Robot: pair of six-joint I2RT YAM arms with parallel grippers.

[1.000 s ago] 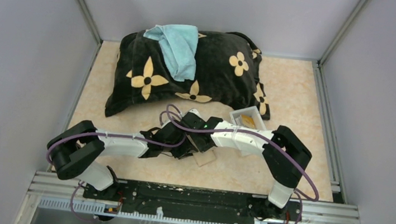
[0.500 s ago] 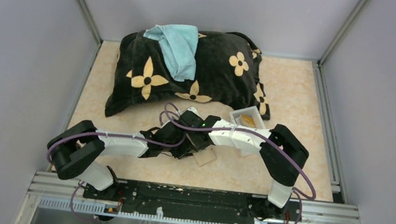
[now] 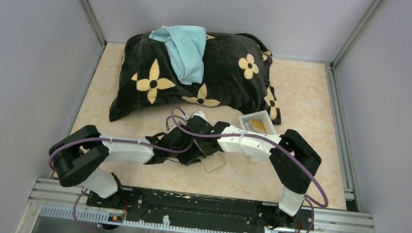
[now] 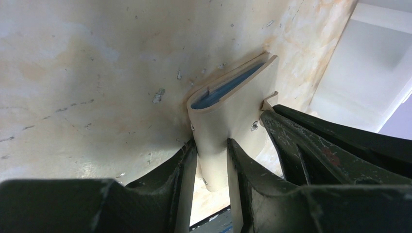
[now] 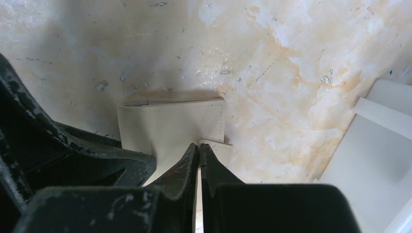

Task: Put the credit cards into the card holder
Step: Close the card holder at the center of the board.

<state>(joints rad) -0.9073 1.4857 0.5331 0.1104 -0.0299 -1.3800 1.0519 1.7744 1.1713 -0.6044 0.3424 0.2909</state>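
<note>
**Two robot grippers meet at a tan card holder on a marbled table**

Seen from above, both arms reach in to one spot just toward 6 o'clock of the middle of the cream marbled table (image 3: 311, 99). There lies the small tan leather-like bifold card holder (image 4: 238, 107), folded, with a little snap tab on its side.

The left gripper (image 4: 210, 144) straddles the card holder. Its two black fingers (image 4: 187, 165) sit at a narrow gap, one at each face of the fold. A blue edge shows inside the fold; what it is cannot be told.

The right gripper (image 5: 199, 145) has its fingers pressed together with no gap. Their tips touch the card holder at its snap tab. Whether the tab is pinched between them cannot be told.

At about 1 o'clock of the card holder, close by, stands a white open plastic tray (image 3: 247, 120) with one gold-yellow credit card (image 3: 258, 125) lying in it.

At 12 o'clock on the table rests a black pillow with yellow flowers (image 3: 220, 77), with a light blue towel (image 3: 185, 49) draped over it.
</note>
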